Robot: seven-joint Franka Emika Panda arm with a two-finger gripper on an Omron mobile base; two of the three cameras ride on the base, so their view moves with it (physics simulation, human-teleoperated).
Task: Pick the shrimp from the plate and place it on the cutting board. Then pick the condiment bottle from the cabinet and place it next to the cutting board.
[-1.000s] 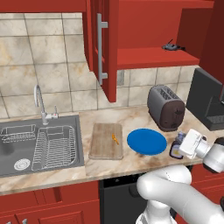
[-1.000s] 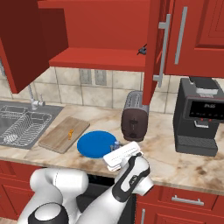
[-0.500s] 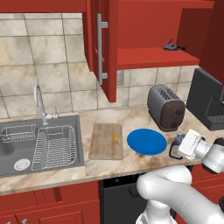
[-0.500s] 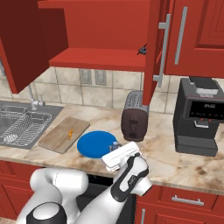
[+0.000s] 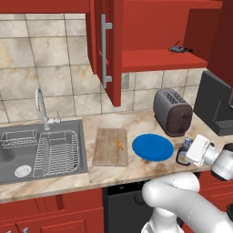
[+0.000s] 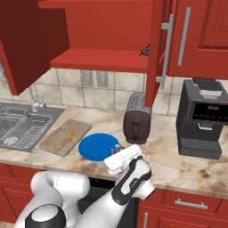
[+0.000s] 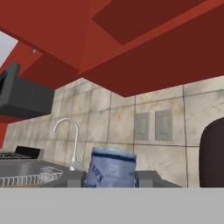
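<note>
The condiment bottle (image 5: 184, 154) is held in the end effector (image 5: 191, 153), lowered right of the plate (image 5: 152, 147); the shrimp (image 5: 119, 144) is seen on the cutting board (image 5: 110, 146).

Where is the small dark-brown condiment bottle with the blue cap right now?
The dark-brown condiment bottle stands on the counter between the pincer's fingers, just right of the round blue plate and in front of the toaster in the left base view.
</note>
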